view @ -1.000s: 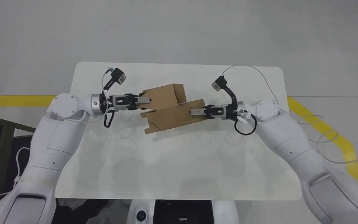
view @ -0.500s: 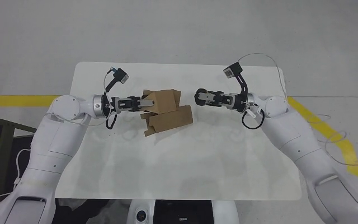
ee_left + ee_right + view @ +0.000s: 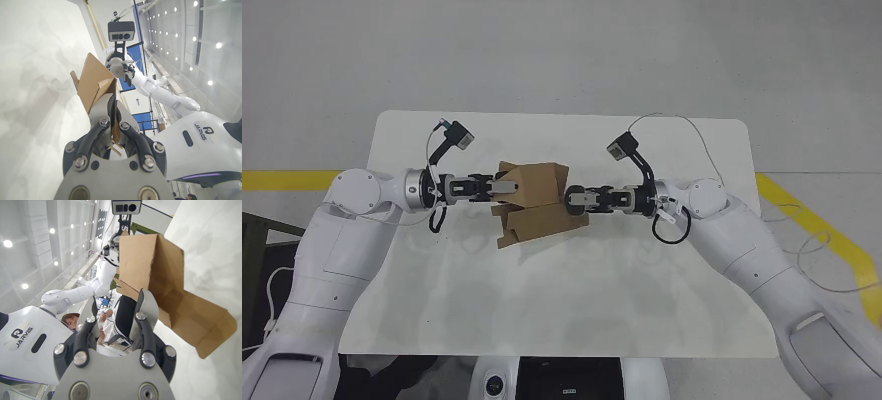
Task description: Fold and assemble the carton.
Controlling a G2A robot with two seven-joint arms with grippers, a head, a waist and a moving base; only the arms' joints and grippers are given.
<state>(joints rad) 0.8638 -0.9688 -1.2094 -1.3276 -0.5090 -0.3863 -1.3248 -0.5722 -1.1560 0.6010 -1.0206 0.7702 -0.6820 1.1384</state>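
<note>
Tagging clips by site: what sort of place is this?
Probably a large industrial hall or robotics test floor: rows of round ceiling lights high overhead, a yellow floor line beside the white table, and blue partition panels behind.

Brown corrugated carton (image 3: pixel 537 200), partly folded, loose flaps sticking out; its long side runs 8 to 2 o'clock, just 11 o'clock of the surface (image 3: pixel 442 300) centre.

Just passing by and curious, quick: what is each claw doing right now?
Left gripper: closed, holding the carton.
Right gripper: open, holding nothing, right beside the carton.
</note>
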